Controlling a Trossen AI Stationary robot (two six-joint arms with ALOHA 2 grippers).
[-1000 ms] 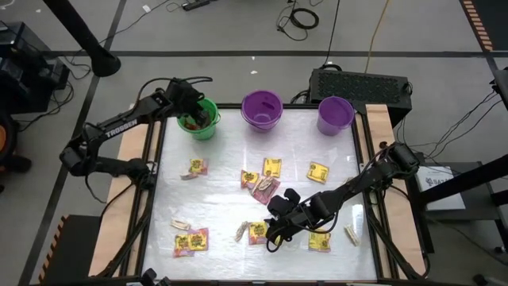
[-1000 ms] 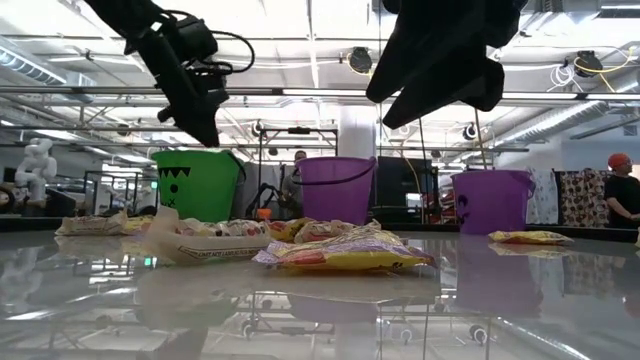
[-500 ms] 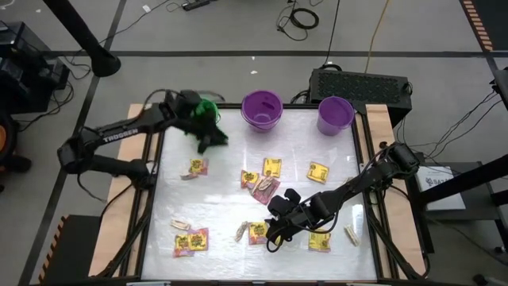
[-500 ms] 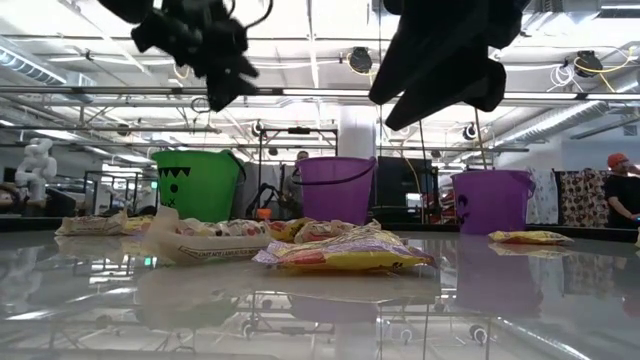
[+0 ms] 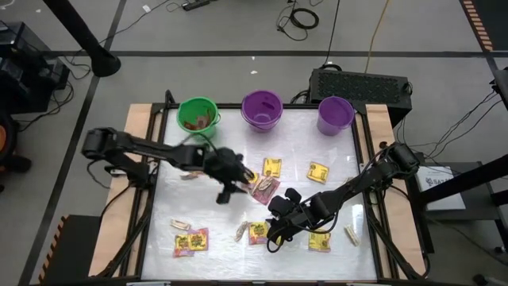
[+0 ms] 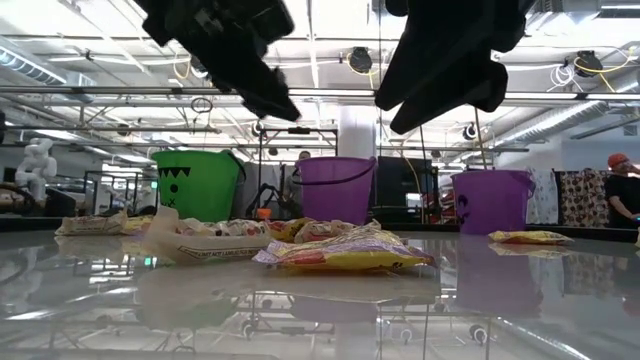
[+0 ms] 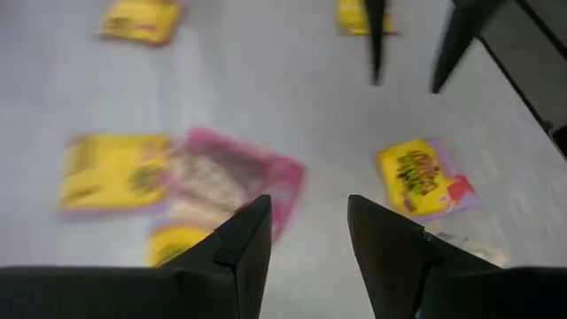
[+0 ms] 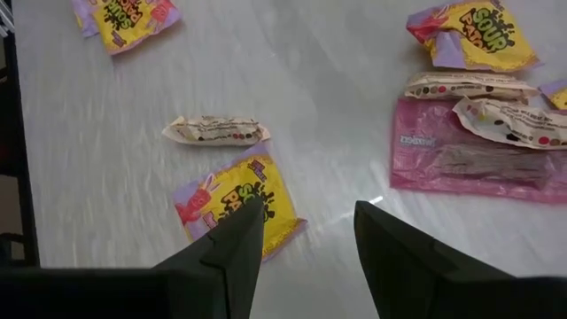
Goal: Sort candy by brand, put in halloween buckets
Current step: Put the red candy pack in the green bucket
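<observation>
Now I am steering the left end effector (image 5: pixel 230 191), fingers apart and empty, over a pink packet (image 7: pixel 232 182) (light, flat, slippery; pinching an edge looks best).

The high view looks straight down on the whole table (image 5: pixel 214 210). The low view sits at tabletop height, facing level towards the three buckets (image 6: pixel 334 187). Both wrist views look down closely at candy (image 8: pixel 232 202) that the high view shares.
</observation>
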